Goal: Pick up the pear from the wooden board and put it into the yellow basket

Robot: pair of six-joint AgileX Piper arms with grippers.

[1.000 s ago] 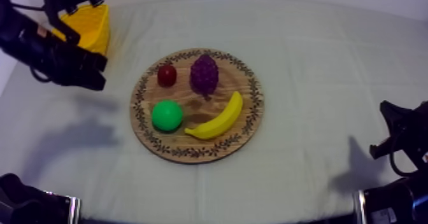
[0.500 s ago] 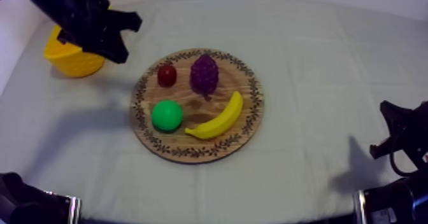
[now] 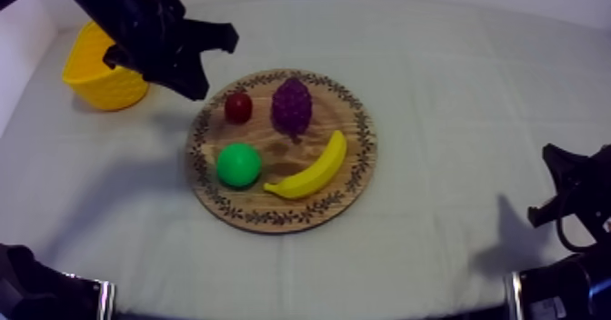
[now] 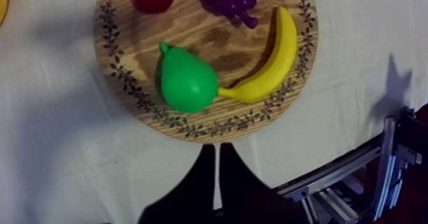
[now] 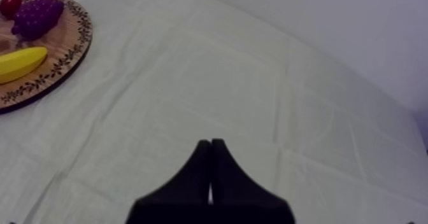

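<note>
At the board's near left edge lies the pear, its side touching the banana's tip. The grapes and small red fruit sit toward the far edge. My left claw hangs between the basket and the board's far left edge, fingers pressed together on nothing. The basket stands at the worktop's far left corner. My right claw, likewise closed and empty, sits low at the worktop's right edge.
</note>
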